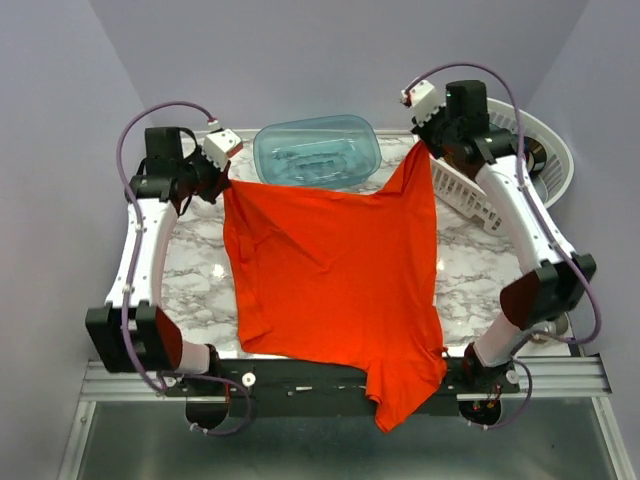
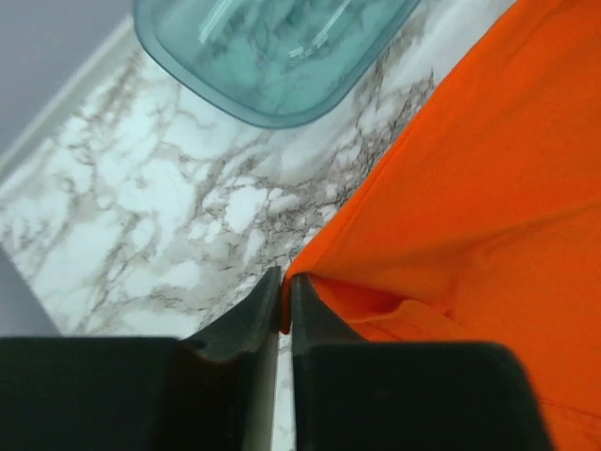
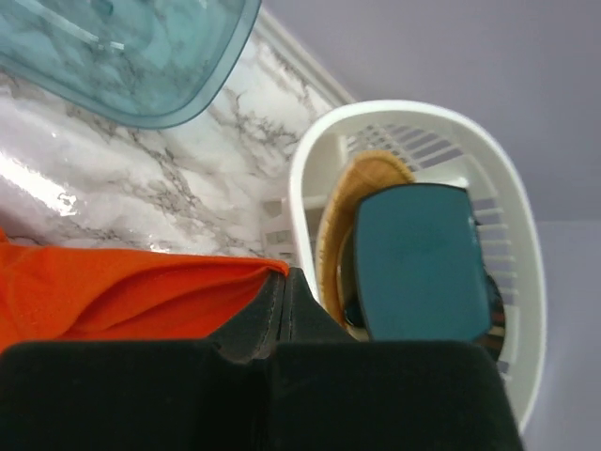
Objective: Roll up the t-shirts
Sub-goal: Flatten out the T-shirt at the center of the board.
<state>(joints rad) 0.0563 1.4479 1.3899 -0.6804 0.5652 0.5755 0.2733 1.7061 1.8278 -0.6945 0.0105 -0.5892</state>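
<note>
Near edge: one end of the t-shirt [image 1: 330, 270] hangs over the table [image 1: 190, 270] edge, right of centre, draping across the metal rail [image 1: 300, 378] between the arm bases.

Mid table: the rest of the shirt hangs from the two raised grippers over the marble top, with some diagonal wrinkles. A sleeve lies at its near left.

Far left: the left gripper [image 1: 222, 185] holds the shirt's far-left corner. In the left wrist view the fingers [image 2: 249, 324] are closed, with the orange edge pinched at their tips and the cloth running off to the right.

Far right: the right gripper [image 1: 425, 148] holds the far-right corner, and the cloth rises to a peak there. In the right wrist view the fingers [image 3: 254, 319] are pressed together, and the fabric comes in from the left and ends at their tips.

Far centre: a teal plastic tub [image 1: 316, 150] sits between the two grippers, just beyond the shirt's far edge.

Far right, behind the right arm: a white slotted basket [image 1: 545, 150] holds a teal object and a tan one.
</note>
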